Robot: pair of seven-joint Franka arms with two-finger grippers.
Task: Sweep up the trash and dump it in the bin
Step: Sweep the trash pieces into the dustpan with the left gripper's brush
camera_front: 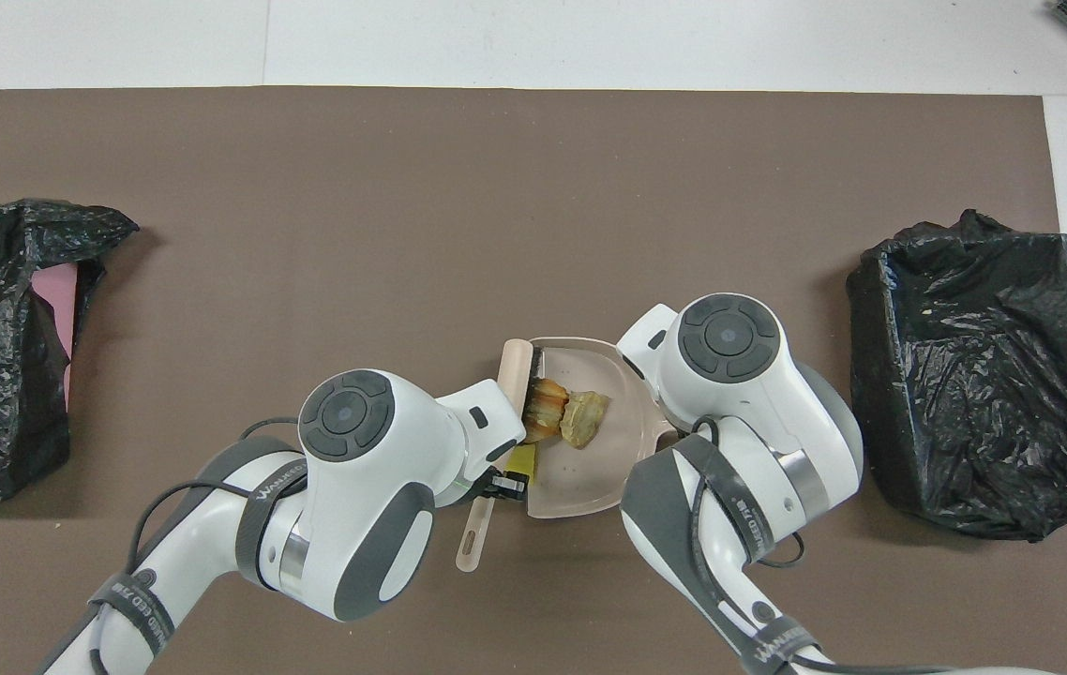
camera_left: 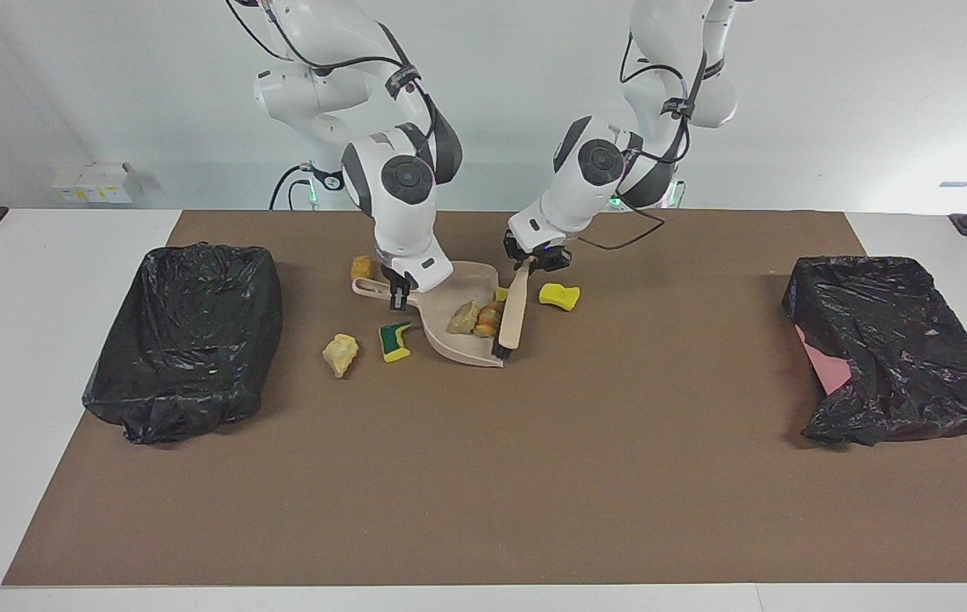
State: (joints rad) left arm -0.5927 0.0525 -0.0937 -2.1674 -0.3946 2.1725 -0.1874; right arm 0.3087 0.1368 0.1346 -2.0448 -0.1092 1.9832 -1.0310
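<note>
The right pincer [camera_left: 399, 293] is down at the handle of the beige dustpan [camera_left: 466, 340], its fingers closed on that handle. The dustpan is held a little above the brown surface [camera_left: 483, 476] with its open mouth toward the left pincer [camera_left: 532, 257]. The left pincer grips the beige brush [camera_left: 513, 310] by its handle, and the brush head sits low at the pan's mouth, against the scraps.

Two scraps of trash, one cream [camera_left: 463, 318] and one orange-brown [camera_left: 488, 320], lie inside the pan, between the two pincers. A yellow scrap [camera_left: 559, 296] lies on the surface just beside the left pincer. An orange-brown scrap [camera_left: 361, 268] sits close beside the right pincer. A yellow-green scrap [camera_left: 395, 342] and a cream scrap [camera_left: 341, 354] lie near the right pincer, outside the pan.

Two bins lined with black bags, one [camera_left: 186, 340] past the right pincer and one [camera_left: 891, 348] past the left, stand well apart from both.
</note>
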